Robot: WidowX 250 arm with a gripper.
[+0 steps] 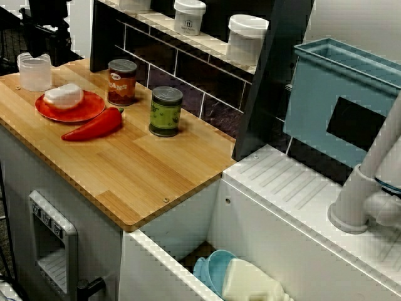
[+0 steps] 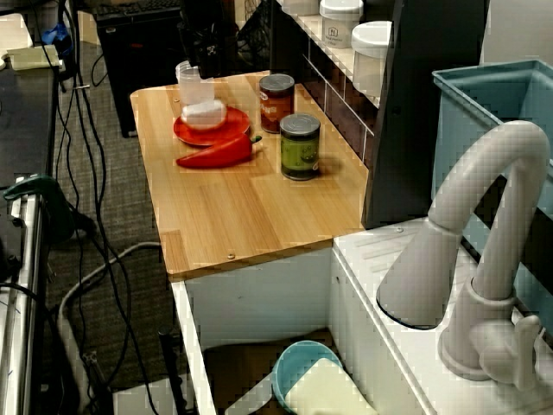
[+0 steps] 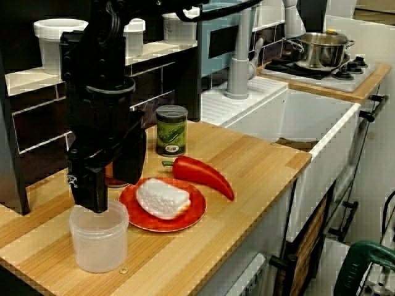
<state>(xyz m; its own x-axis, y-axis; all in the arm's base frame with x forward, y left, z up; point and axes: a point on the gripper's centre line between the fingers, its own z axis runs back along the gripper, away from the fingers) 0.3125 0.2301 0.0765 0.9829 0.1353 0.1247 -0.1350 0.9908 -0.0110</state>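
The pincer (image 3: pixel 94 196), open wide, hangs at the rim of the clear cup (image 3: pixel 99 240) directly beneath it on the worktop (image 3: pixel 259 166), and an off-centre push could tip that light cup onto the red plate (image 3: pixel 185 219) just beside

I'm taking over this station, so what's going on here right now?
A black robot arm reaches over the wooden counter, its gripper just above the rim of a clear cup. It is open. Beside the cup sits a red plate holding a white block, then a pepper, a green can and a red can.
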